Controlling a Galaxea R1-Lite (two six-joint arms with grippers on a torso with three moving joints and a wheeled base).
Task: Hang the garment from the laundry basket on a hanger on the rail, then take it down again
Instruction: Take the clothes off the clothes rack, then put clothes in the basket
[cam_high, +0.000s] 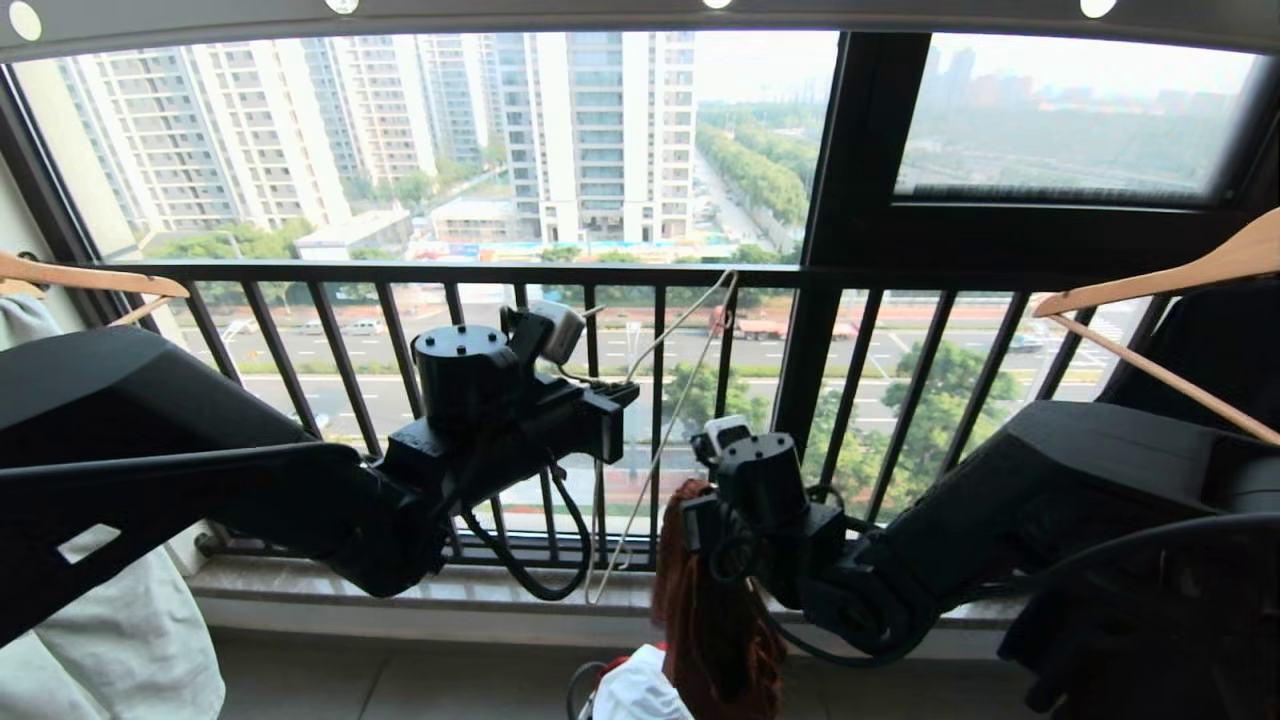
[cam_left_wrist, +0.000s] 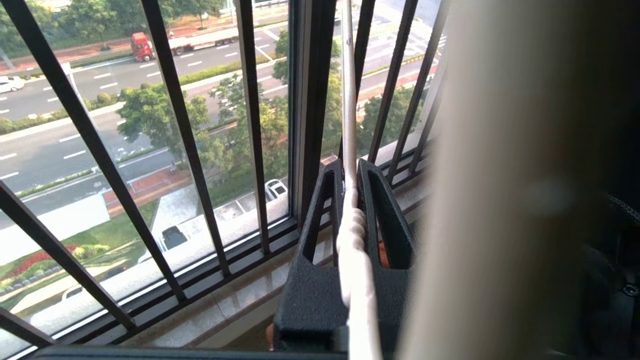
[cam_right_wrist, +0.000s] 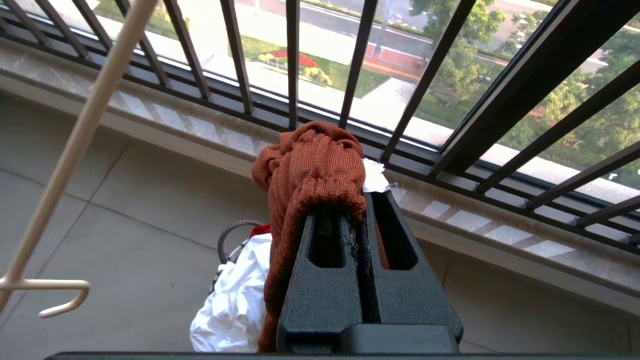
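The right claw (cam_right_wrist: 361, 207) is closed tight on the gathered elastic waistband of the garment (cam_right_wrist: 310, 170), rust-brown ribbed shorts. The pinched band bunches over the tips of the claw; the rest of the cloth hangs straight down below it. In the head view the garment (cam_high: 715, 620) is seen draped beneath the right claw (cam_high: 700, 520), well above the floor.

The left claw (cam_left_wrist: 350, 182) is closed on the hanger (cam_left_wrist: 352, 235), a thin cream-white wire one, gripped at the twisted neck below the hook. In the head view the hanger (cam_high: 655, 440) runs upward and downward from the left claw (cam_high: 625, 400), one arm slanting down toward the window sill. A notch hook at one arm's end (cam_right_wrist: 50, 295) shows in the right wrist view, beside and apart from the garment.

The laundry basket (cam_right_wrist: 230, 235) stands on the floor directly beneath the right claw, with a white cloth (cam_right_wrist: 235, 300) in it. The rail is seen across the top of the head view.

Handling, as judged: the garment is light, soft and limp, and offers no stiffness for threading; a single pinch lets it collapse into one rope-like fold. The elastic waistband is the thickest, least slippery hold, so the present grip is well placed. The hanger is light but springy and smooth; it may swivel in the grip if loaded at one end.

The garment and the hanger are not yet in contact.
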